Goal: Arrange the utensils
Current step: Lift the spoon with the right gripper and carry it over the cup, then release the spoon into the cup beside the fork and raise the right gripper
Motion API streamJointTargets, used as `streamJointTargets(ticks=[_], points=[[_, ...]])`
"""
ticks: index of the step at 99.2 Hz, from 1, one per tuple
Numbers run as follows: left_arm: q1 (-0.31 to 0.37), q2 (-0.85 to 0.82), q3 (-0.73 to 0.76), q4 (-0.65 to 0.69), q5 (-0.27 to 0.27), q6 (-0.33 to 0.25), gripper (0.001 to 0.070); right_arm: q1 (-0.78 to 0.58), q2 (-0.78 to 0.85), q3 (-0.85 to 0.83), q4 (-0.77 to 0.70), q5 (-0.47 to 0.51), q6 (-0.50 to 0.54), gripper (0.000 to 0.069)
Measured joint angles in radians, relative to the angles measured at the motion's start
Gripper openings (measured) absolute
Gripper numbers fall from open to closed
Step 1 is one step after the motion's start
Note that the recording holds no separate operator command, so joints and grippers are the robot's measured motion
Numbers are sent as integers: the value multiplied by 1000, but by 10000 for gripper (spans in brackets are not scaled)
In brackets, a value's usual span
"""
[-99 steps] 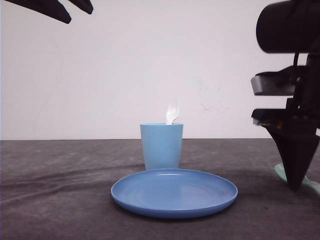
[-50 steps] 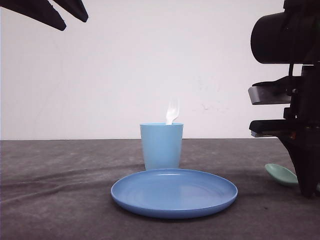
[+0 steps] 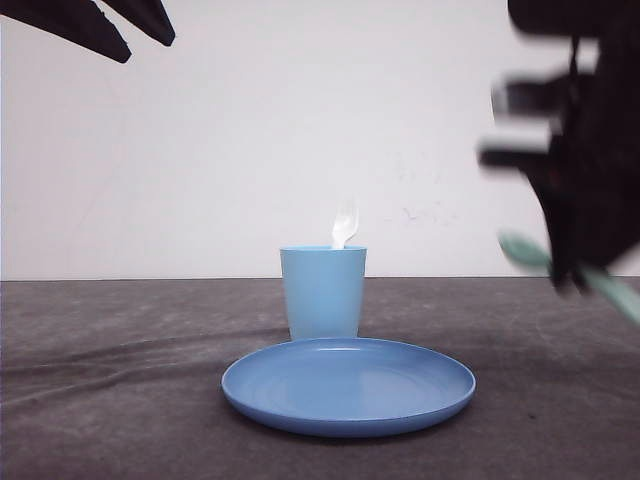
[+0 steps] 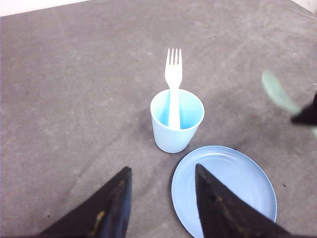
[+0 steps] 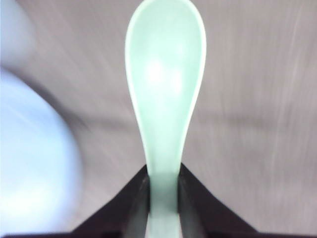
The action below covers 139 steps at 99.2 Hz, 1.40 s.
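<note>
We have the mint-green spoon [image 5: 166, 94] pinched by its handle in our right tool [image 5: 163, 186], fingers closed tight on the stem, bowl pointing out to the side, across the tool's own line. In the front view the spoon [image 3: 525, 250] hangs clear above the bench [image 3: 120, 380], blurred and tilted, bowl end higher and toward the middle. Off to its left stands the light blue cup [image 3: 323, 292], with the white fork [image 4: 173, 84] already upright inside, tines up, leaning on the far rim. The blue plate [image 3: 348, 385] lies just in front of the cup, bare.

That is the relation we judge everything turns on: the cup lies well to the left of the spoon, and the spoon's long axis is nearer level than upright, so it likely needs tipping handle-down over the cup mouth. Our left tool [image 4: 158, 198] hovers high, fingers spread, holding nothing; the right arm owns this one.
</note>
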State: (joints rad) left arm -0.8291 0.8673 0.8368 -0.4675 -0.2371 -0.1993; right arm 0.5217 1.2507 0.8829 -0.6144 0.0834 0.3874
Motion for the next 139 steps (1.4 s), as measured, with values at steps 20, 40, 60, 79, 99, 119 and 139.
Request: streamJointTargets(ticks=[20, 40, 60, 79, 99, 119, 139], points=[[0, 0, 0, 0, 0, 0, 233, 72, -38, 125, 167, 0, -34, 78], [0, 0, 0, 0, 0, 0, 233, 167, 31, 136, 451, 10, -88, 78], [0, 0, 0, 2, 0, -1, 233, 211, 165, 136, 642, 26, -146, 78], [0, 0, 0, 3, 0, -8, 233, 216, 294, 135, 710, 58, -180, 78], [0, 0, 0, 2, 0, -16, 233, 215, 378, 135, 745, 67, -187, 78], [0, 0, 0, 0, 0, -24, 233, 216, 447, 135, 759, 71, -194, 78], [0, 0, 0, 0, 0, -26, 233, 216, 463, 135, 762, 71, -197, 78]])
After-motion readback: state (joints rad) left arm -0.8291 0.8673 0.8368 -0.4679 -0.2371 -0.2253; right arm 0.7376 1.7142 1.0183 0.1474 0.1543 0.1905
